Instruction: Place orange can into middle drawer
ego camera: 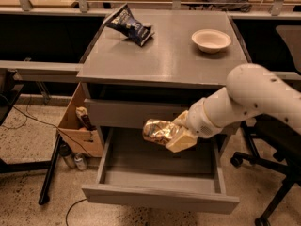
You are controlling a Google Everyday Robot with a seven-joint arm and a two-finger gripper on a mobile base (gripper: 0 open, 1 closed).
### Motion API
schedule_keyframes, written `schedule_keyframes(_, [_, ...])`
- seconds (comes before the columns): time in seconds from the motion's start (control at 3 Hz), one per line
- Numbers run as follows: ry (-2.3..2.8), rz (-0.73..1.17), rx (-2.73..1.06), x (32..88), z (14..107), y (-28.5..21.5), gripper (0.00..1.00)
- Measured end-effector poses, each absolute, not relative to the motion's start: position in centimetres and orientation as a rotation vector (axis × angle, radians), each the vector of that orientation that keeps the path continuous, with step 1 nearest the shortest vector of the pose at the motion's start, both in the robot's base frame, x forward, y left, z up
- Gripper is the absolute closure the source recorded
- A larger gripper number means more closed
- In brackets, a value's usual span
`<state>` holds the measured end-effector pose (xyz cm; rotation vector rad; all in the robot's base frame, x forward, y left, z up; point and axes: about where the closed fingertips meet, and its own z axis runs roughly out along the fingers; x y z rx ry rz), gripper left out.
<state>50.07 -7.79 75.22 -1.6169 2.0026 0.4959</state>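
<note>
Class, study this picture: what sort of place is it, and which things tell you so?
Probably an office or lab workspace: a wheeled office chair, a grey drawer cabinet, and loose cables on the floor. The tool holds the orange can over the open middle drawer.

The gripper holds the orange can above the middle drawer

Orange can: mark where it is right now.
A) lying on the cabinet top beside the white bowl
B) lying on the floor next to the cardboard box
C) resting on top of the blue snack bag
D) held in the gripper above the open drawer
D: the gripper is shut on the orange can, holding it in the air over the floor of the open middle drawer.
</note>
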Motion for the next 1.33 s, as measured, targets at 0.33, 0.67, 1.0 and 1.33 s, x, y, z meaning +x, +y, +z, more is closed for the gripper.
schedule_keyframes(0.33, [2.075, 0.584, -1.541, 48.5, 68.7, -6.2, 1.00])
schedule_keyframes(0.67, [2.164, 0.627, -1.441, 48.0, 62.6, -5.0, 1.00])
schedule_keyframes(1.0, [2.271, 0.616, -1.316, 48.8, 57.4, -4.4, 1.00])
schedule_keyframes(1.33, [2.355, 0.621, -1.220, 49.5, 52.9, -4.2, 1.00])
